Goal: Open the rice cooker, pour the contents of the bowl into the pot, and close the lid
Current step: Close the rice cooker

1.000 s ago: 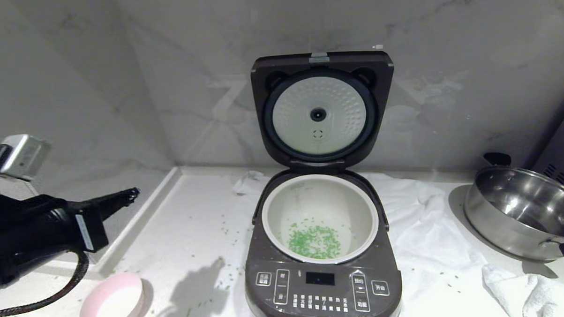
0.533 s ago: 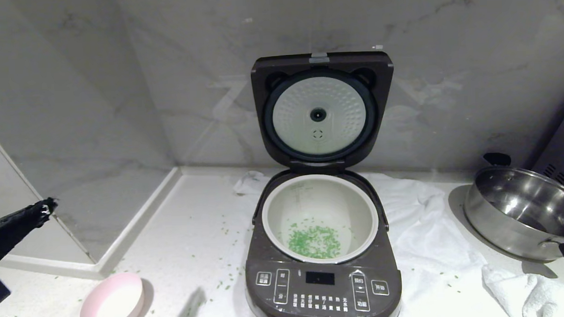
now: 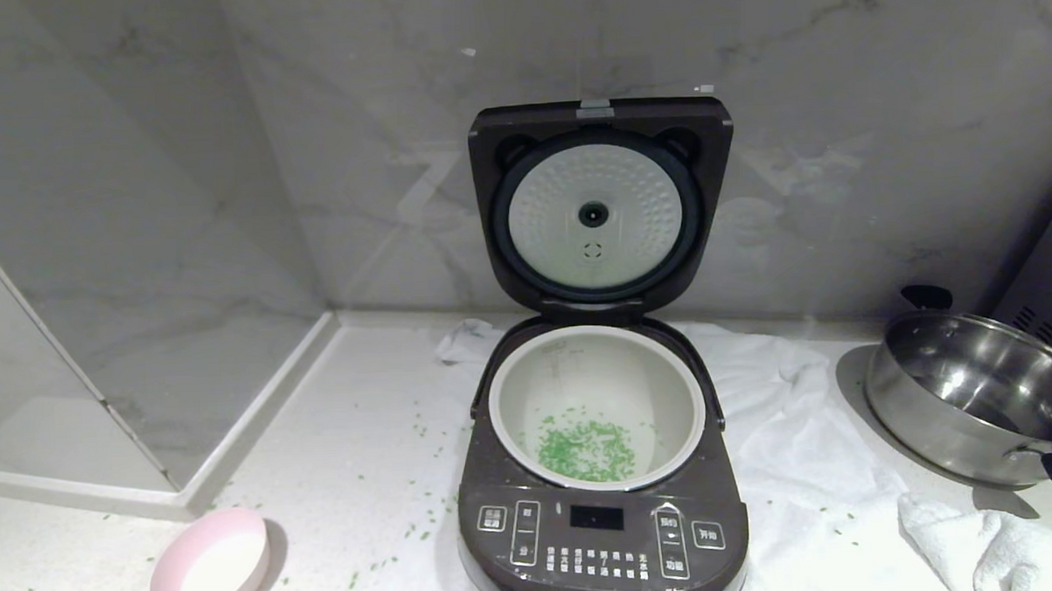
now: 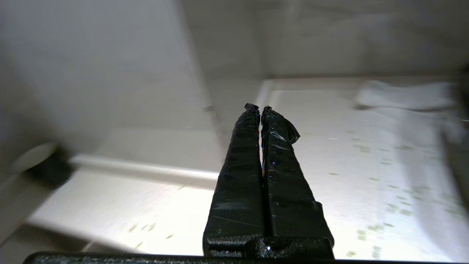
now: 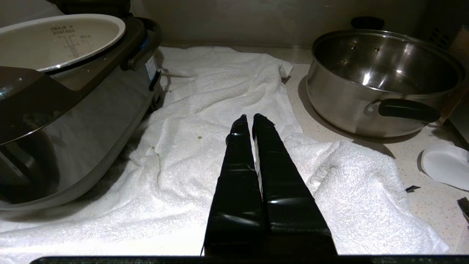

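Here, the rice cooker (image 3: 600, 468) is standing at the middle of the bench (image 3: 356, 441) on a white towel (image 3: 793, 426), with the lid (image 3: 601, 201) standing upright on its hinge at the back, its pale dimpled plate facing forward. The pot (image 3: 596, 398) is sitting inside the cooker, and the green grains (image 3: 587, 451) are lying on its floor; further grains are lying scattered over the bench. The bowl (image 3: 208, 565) is resting on the bench near its front edge, well to the left of the cooker and apart from it, showing a white inside.

Neither arm is showing in the head view. In the left wrist view, the left end effector (image 4: 258, 108) is hanging over the grain-strewn bench, fingers pressed together and holding nothing. In the right wrist view, the right end effector (image 5: 249, 117) is hovering over the towel, fingers likewise pressed together and empty, between the cooker on one side and a steel pan (image 5: 381, 80) on the other.
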Controlling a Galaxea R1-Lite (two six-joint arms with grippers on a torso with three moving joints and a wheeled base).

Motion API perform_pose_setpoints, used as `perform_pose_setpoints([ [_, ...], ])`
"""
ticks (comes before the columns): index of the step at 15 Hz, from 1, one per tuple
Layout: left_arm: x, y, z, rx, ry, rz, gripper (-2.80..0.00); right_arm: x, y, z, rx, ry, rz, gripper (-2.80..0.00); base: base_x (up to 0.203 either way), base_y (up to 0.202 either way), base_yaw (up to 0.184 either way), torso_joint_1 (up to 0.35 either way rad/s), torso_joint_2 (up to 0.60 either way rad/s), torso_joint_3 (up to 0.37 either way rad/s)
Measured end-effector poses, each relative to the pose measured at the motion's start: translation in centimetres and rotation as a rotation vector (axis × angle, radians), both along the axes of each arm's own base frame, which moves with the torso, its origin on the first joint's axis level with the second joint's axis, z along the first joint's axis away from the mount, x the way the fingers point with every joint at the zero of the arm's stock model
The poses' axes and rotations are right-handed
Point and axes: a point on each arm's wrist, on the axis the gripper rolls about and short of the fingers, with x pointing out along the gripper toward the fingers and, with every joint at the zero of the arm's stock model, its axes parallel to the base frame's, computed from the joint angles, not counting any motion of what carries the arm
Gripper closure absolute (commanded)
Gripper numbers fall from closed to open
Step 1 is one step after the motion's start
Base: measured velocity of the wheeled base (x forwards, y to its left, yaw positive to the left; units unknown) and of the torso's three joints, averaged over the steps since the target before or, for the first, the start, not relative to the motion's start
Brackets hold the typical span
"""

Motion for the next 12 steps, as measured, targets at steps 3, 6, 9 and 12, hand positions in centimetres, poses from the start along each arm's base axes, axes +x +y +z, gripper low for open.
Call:
perform_pose_setpoints([
  [3, -1.0, 0.1, -3.7, 0.001, 0.022, 0.077, 0.0, 0.0, 0.0, 0.0, 0.001, 0.0, 0.0, 0.0, 0.0, 0.0, 0.0, 0.0, 0.0, 0.0],
  [6, -2.1, -0.1, -7.6, -0.034, 0.034, 0.002, 0.0, 0.0, 0.0, 0.0, -0.004, -0.003, 0.0, 0.0, 0.0, 0.0, 0.0, 0.0, 0.0, 0.0],
  [9, -2.3, -0.4, -9.8, -0.201, 0.061, -0.185, 0.0, -0.7, 0.0, 2.5, -0.007, -0.094, -0.003, 0.0, 0.0, 0.0, 0.0, 0.0, 0.0, 0.0],
  [12, -2.4, -0.5, -9.9, -0.176, 0.028, -0.218, 0.0, -1.3, 0.0, 7.4, 0.038, -0.153, 0.017, 0.0, 0.0, 0.0, 0.0, 0.0, 0.0, 0.0],
])
